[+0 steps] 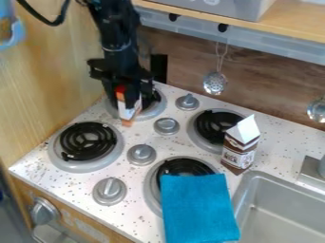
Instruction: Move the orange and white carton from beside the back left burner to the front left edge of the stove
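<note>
Pincer (pixel 129 101) clamped on small red-and-white box (pixel 128 114), leaning at near edge of rear-left burner (pixel 160 106). Low sideways drag might snag its base on burner's rim, twisting it loose.

Four burners (pixel 89 141) are showing, and four knobs (pixel 141 154) are standing among them — a fifth is jutting out at near left. Two utensils (pixel 215 83) are hanging at far right — one towel (pixel 198 209), one carton (pixel 240 151) and one sink (pixel 279 219) are lying nearer.

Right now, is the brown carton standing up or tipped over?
Upright: the carton has its peak on top and bottom on the counter.
</note>
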You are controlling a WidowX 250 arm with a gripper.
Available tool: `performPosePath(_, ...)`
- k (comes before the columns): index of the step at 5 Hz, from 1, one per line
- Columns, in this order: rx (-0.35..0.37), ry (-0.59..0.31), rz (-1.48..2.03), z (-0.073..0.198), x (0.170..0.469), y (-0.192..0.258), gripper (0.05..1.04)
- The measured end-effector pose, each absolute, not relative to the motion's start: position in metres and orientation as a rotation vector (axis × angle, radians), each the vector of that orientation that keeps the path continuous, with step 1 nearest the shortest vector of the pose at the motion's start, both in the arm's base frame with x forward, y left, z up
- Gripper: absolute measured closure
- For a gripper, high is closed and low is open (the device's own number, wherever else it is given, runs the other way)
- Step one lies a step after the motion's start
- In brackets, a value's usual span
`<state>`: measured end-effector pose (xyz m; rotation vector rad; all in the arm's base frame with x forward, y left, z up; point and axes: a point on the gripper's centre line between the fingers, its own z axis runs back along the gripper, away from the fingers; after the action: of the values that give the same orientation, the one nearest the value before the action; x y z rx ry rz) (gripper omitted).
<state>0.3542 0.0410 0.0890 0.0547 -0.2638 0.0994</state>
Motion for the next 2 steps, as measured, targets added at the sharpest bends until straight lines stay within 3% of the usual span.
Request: performPosePath(2, 0.008, -0.289, 0.114, 0.105, 0.312, 0.046, 0.687)
